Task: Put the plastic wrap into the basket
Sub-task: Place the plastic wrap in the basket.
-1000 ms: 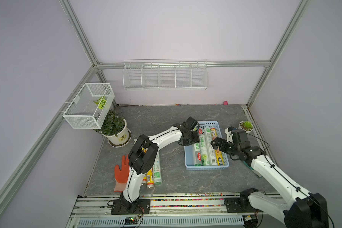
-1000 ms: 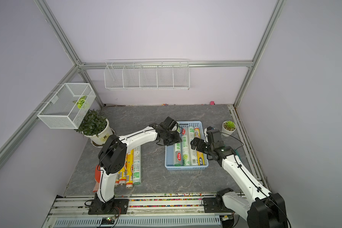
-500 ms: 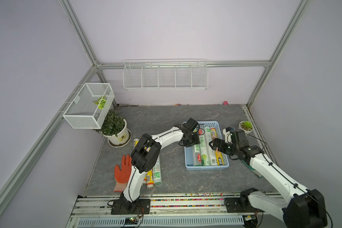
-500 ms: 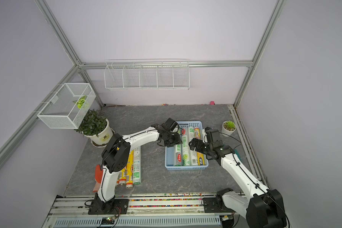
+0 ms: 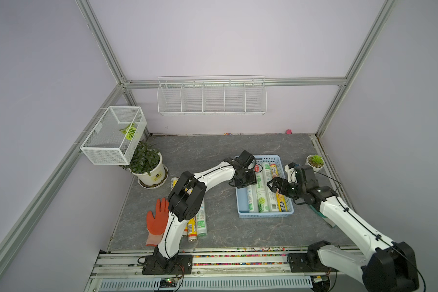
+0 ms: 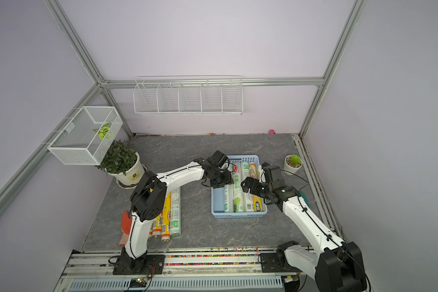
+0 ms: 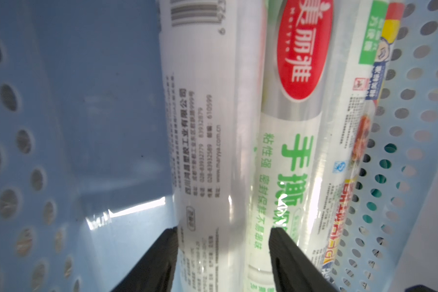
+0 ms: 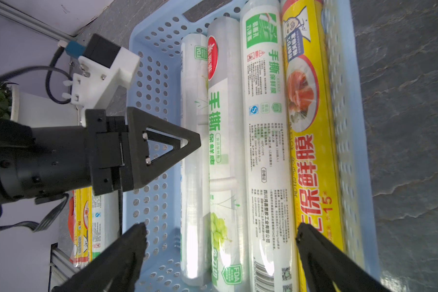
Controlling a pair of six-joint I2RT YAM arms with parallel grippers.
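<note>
Left wrist view: left gripper (image 7: 223, 228) stands in the basket (image 7: 48, 113), jaws partly parted astride a whitish roll of plastic wrap (image 7: 208, 126) lying on the basket floor, one finger slightly clear of it. Right wrist view: right gripper (image 8: 220, 227) hangs over the basket, jaws spread wide and empty, four rolls (image 8: 263, 126) lying side by side inside. Further rolls (image 6: 171, 212) lie near the table's (image 6: 187, 151) front-left corner; the basket sits toward its right edge.

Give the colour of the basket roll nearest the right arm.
The roll is yellow with red lettering; clearest in the right wrist view.
</note>
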